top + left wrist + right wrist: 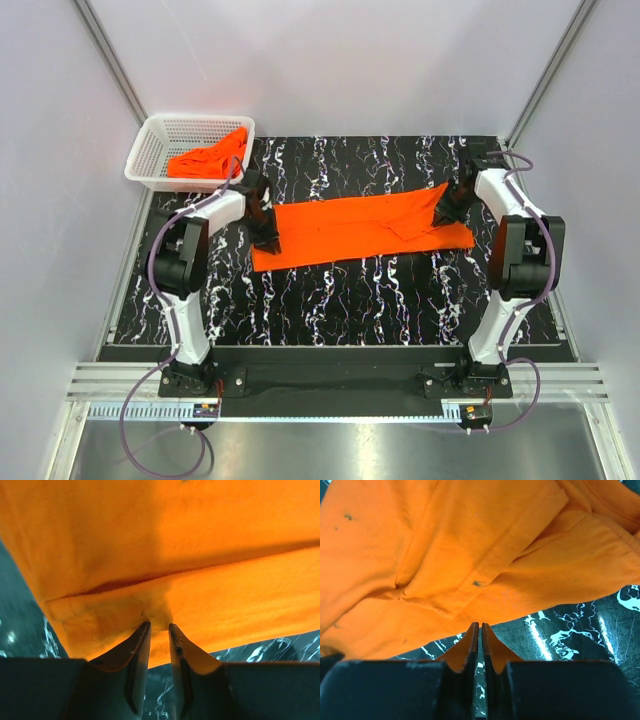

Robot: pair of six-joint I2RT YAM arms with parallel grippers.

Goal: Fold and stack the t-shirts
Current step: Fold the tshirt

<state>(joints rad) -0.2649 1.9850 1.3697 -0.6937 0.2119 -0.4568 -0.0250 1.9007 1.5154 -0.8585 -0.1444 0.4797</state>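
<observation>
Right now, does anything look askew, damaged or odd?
The t-shirt on the table lies slanted, its right end uneven with a corner sticking out. Small dark specks mark its cloth. Another t-shirt sits crumpled in the basket.

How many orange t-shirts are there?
2. The flat t-shirt lies spread on the table between the two arms. The bunched t-shirt sits in the white basket at the far left corner. More could be hidden underneath it.

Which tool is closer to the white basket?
Left. The left tool is at the end of the shirt nearest the basket; the right tool is at its far end.
</observation>
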